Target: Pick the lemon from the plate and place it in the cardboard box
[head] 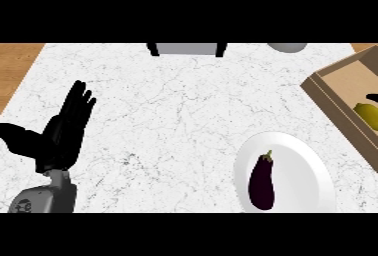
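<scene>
Left hand [65,127] rests open at worktop [184,110] left, fingers straight, holding nothing; right hand barely seen at the right edge. Lemon [367,115] already lies in cardboard box [328,100]; plate [304,165] holds only an aubergine [262,182]. Placing looks done.

Grey veins are running through the white counter [184,100]; the white plate [303,160] is carrying a dark purple eggplant [261,185].
</scene>
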You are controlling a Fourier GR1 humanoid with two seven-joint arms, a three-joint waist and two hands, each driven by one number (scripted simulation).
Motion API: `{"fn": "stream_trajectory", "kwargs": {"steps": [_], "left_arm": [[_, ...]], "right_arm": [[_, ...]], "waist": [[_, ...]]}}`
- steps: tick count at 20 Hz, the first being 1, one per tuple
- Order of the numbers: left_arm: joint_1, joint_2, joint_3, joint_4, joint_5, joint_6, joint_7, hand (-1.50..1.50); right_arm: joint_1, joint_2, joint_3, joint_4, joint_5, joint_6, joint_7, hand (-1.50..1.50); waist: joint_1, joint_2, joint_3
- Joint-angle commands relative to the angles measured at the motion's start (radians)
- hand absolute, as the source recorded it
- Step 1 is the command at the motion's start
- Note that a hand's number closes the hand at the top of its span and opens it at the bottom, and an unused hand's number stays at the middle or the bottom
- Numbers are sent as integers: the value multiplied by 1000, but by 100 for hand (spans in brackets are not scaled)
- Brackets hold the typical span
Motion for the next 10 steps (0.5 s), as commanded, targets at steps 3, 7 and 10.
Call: {"fn": "stream_trajectory", "kwargs": {"steps": [3,7,10], "left_arm": [[-40,9,0,-13,-17,26,50,0],[12,1,4,13,-16,11,-13,0],[8,6,5,-33,-5,13,24,0]], "right_arm": [[-72,-5,-141,73,-204,85,-97,-150],[-147,-63,-270,138,-357,260,-14,-150],[-130,-96,-342,197,-440,328,-14,-150]], "waist": [[-13,-6,-1],[-19,-7,-2],[-15,-7,-1]]}}
